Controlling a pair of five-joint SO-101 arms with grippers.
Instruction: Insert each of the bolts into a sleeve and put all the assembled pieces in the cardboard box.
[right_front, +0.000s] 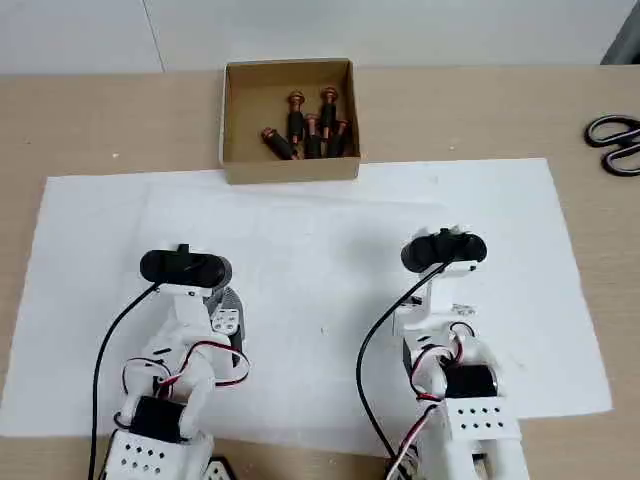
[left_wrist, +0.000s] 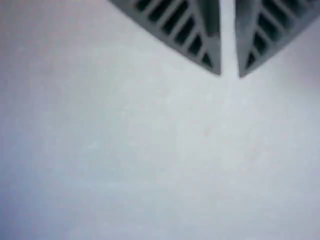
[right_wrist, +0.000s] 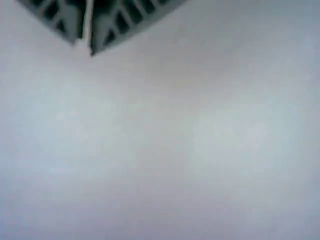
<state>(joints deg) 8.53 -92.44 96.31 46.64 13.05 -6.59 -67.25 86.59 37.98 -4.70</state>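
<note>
The assembled pieces (right_front: 312, 130), dark sleeves with copper-coloured bolt heads sticking out of them, lie together inside the cardboard box (right_front: 290, 170), gathered toward its right half; about five can be counted, some leaning across each other. The box stands open-topped at the far side of the surface (right_front: 100, 120), its near wall just over the far edge of a large white paper sheet (right_front: 300, 260) that covers the middle of the surface. Both arms are folded back at the near edge of the sheet, well apart from the box. The left arm (right_front: 170, 350) sits at the near left, and its wrist view shows the left hand (left_wrist: 229, 70) over bare white paper, its two ribbed grey fingers (left_wrist: 195, 35) drawn nearly together with a narrow slit between them and nothing held. The right arm (right_front: 450, 340) sits at the near right; the right hand (right_wrist: 85, 45) likewise hangs over plain paper, fingers closed to a thin line, holding nothing. A pair of scissors (right_front: 615, 143) lies on the bare surface at the far right, off the sheet.
</note>
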